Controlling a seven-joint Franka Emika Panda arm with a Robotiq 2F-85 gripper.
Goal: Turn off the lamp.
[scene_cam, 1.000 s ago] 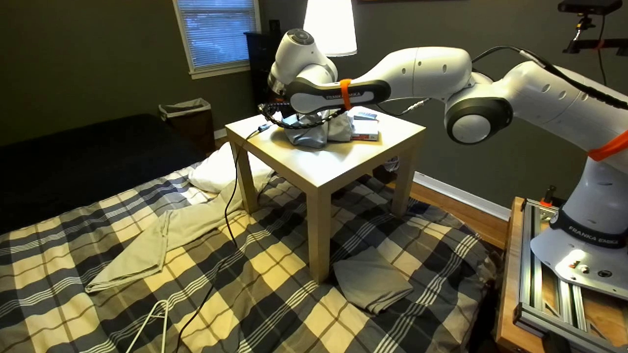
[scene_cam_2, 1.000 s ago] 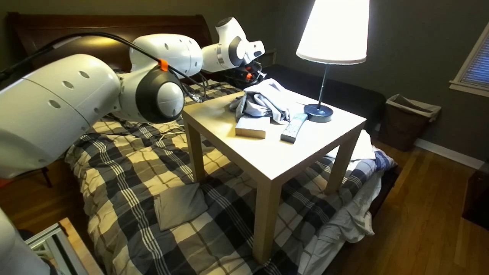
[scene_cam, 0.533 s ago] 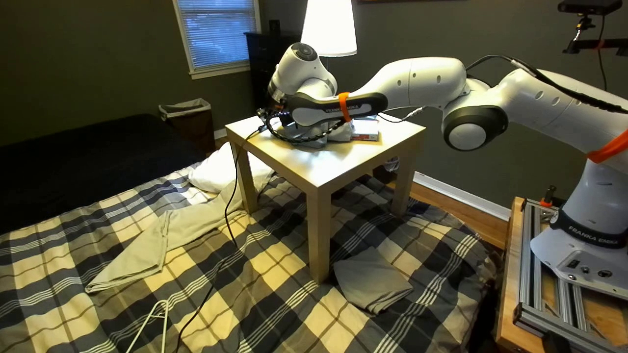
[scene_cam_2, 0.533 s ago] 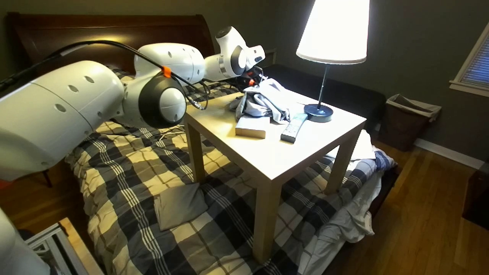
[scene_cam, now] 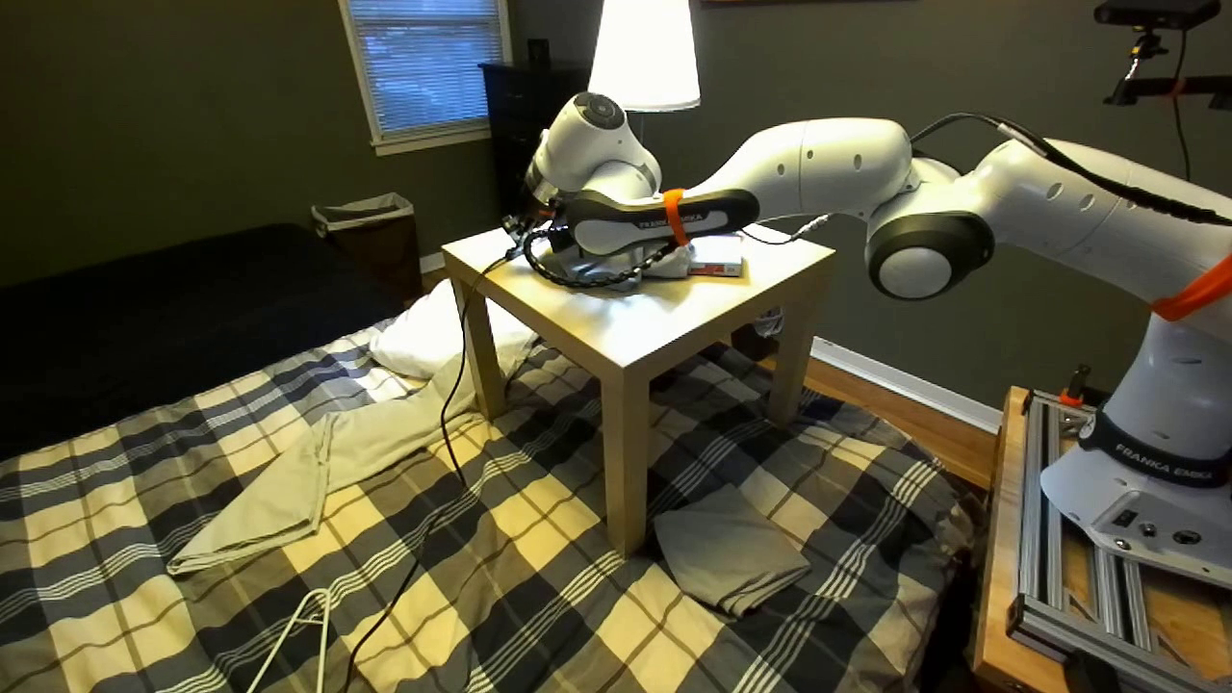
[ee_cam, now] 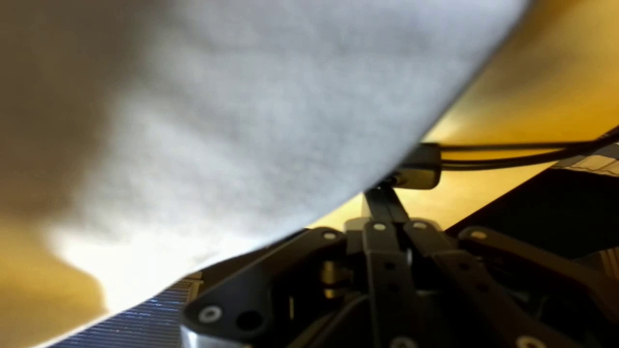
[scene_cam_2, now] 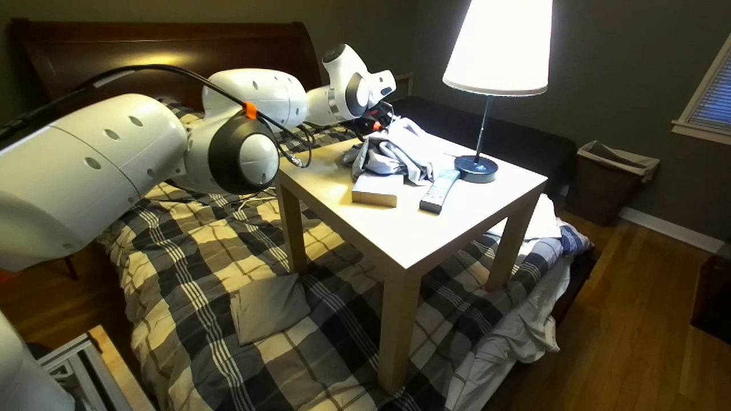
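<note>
The lamp is lit; its white cone shade (scene_cam: 647, 58) shows in both exterior views, with the thin stem and round dark base (scene_cam_2: 477, 169) on the table in an exterior view. A small dark box on a cord (ee_cam: 421, 169), looking like an inline switch, lies on the table in the wrist view, partly hidden by grey cloth. My gripper (ee_cam: 386, 203) is shut, its fingers together with nothing seen between them. Their tips are right at the box; whether they touch it I cannot tell. In an exterior view the gripper (scene_cam_2: 380, 116) is low behind the cloth.
A crumpled grey cloth (scene_cam_2: 400, 148) lies beside the gripper and fills much of the wrist view. A small box (scene_cam_2: 377, 191) and a remote (scene_cam_2: 440, 191) lie on the light wooden table (scene_cam_2: 411, 234). The black cord (scene_cam: 445, 423) hangs over the table's edge onto the bed.
The arm and gripper have moved down toward the tabletop, mostly in the first half second and slightly since. The lamp stays lit; the cloth, box and remote have not visibly moved.
</note>
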